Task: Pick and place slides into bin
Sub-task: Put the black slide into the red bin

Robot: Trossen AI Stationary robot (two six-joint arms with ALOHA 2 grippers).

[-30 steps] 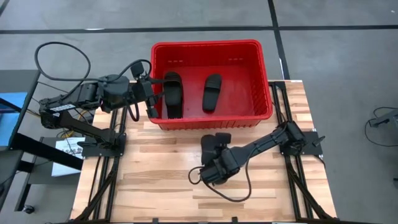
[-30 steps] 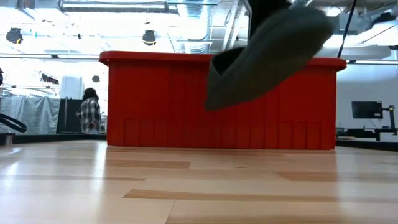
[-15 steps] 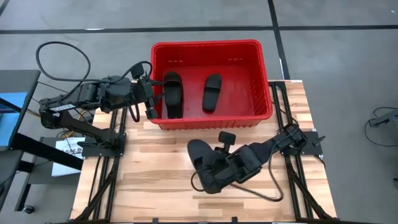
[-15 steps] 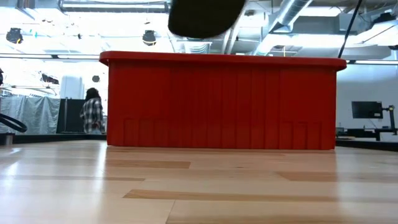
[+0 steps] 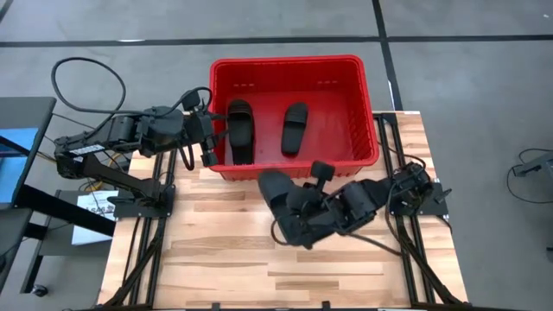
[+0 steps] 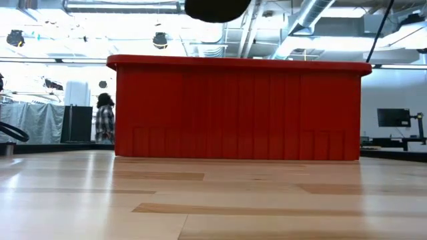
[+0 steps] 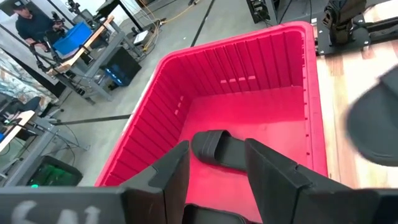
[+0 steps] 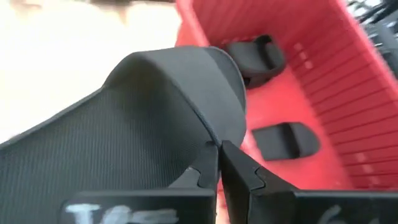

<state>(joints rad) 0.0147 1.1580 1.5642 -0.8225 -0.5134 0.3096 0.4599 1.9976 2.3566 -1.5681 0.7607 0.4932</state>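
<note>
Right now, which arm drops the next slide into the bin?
Right. The right gripper is shut on a slide, lifted near the bin. The left gripper, open, hangs over its rim.

The light wooden plank surface [image 5: 216, 250] carries the red bin [image 5: 370, 142] at its far edge, the bin's far half overhanging the grey floor [image 5: 467, 78], and black frame rails [image 5: 138, 250] run along its left and right sides.
</note>
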